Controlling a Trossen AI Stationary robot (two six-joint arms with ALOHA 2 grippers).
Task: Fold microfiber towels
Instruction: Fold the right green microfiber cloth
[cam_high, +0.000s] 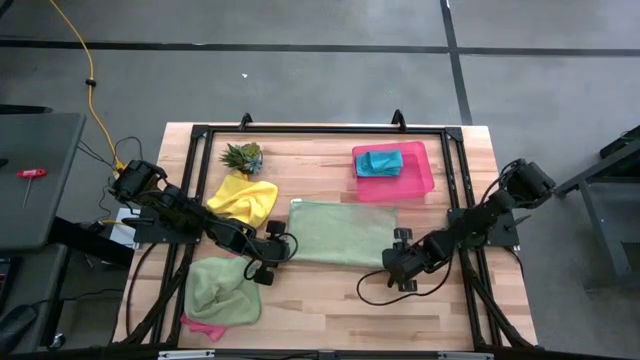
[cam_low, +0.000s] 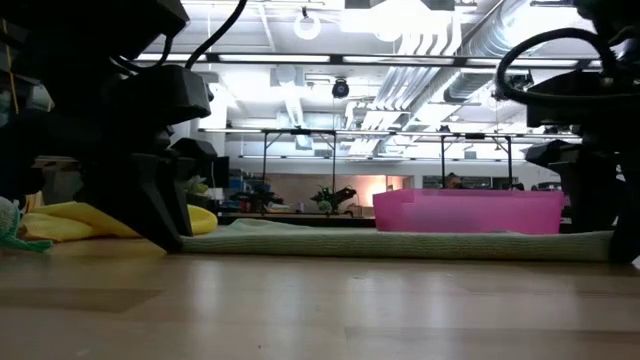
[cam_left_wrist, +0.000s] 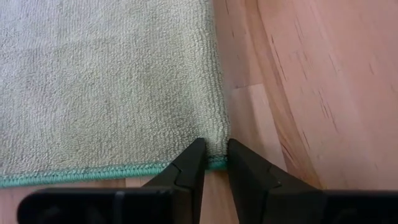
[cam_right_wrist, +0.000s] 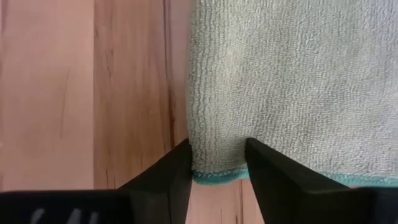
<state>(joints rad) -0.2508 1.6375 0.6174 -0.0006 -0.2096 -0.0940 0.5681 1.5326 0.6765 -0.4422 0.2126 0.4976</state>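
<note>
A light green towel (cam_high: 340, 232) lies flat in the middle of the table. My left gripper (cam_left_wrist: 215, 149) is at its near left corner (cam_high: 290, 258), part open around it. My right gripper (cam_right_wrist: 217, 149) is at the near right corner (cam_right_wrist: 214, 173), open, with one finger just off the towel's side edge and the other over the cloth. A yellow towel (cam_high: 243, 197) lies crumpled at the left. A teal towel (cam_high: 380, 161) sits folded in the pink tray (cam_high: 420, 180). Another light green towel (cam_high: 222, 290) lies bunched on a pink one (cam_high: 200, 325). My left gripper has its two fingertips slightly apart around the towel's near left corner (cam_left_wrist: 215, 138), just above the teal hem. The fingers slant down from the left, slightly from the far side. The towel stays flat on the table; how many layers are between the fingertips does not show. My right gripper's fingers (cam_right_wrist: 177, 165) flank the near right corner; I cannot tell whether they touch it.
A small spiky green plant (cam_high: 243, 155) stands at the far left, beside the yellow towel. A black frame (cam_high: 320, 130) runs around the table's edges. Bare wood lies between the flat towel and the near edge.
</note>
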